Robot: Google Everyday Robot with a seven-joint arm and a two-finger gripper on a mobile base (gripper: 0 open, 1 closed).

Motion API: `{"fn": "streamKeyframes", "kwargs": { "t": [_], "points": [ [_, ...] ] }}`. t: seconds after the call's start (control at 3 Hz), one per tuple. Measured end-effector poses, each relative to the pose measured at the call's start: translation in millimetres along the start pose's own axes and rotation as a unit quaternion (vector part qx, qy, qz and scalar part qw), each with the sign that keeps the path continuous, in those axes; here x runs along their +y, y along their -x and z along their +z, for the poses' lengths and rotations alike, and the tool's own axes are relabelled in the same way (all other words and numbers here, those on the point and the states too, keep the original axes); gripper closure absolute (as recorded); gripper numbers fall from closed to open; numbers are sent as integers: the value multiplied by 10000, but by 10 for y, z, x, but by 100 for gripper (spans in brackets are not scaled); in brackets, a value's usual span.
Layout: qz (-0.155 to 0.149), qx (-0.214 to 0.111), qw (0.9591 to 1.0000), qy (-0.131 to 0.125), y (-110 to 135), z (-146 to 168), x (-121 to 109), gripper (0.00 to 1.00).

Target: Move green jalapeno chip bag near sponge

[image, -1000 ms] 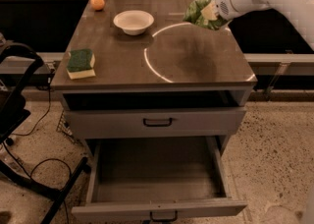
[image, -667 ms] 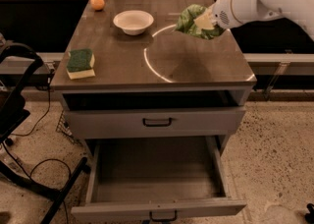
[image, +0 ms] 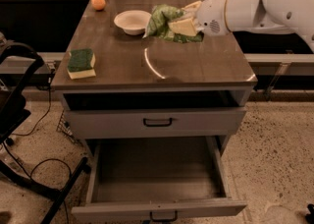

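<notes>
On the grey cabinet top we see the sponge front left, a white bowl toward the back and an orange at the back-left corner, while beside the bowl the gripper clasps the green jalapeno chip bag.

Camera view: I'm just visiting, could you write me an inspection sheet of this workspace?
Surface: grey cabinet top, with one bright curved reflection.
Job's things: green jalapeno chip bag held just right of the white bowl; sponge near the left front edge, well apart from the bag.
Clutter: white bowl; round orange fruit at the back left.
End effector: shut on the bag, over the back right of the top.
Cables: black cable on the floor, left.
Surroundings: bottom drawer pulled open; black frame at left.
</notes>
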State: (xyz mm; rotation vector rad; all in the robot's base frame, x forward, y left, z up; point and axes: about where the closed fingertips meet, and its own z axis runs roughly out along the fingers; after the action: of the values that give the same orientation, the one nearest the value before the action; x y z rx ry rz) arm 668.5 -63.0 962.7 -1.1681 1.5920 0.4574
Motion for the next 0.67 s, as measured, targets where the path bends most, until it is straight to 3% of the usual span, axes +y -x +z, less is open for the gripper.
{"fn": "streamKeyframes", "kwargs": {
  "t": [0.33, 0.67],
  "points": [
    [-198, -525, 9956, 748, 137, 330, 212, 100],
    [-270, -734, 9844, 1575, 232, 854, 479, 97]
  ]
}}
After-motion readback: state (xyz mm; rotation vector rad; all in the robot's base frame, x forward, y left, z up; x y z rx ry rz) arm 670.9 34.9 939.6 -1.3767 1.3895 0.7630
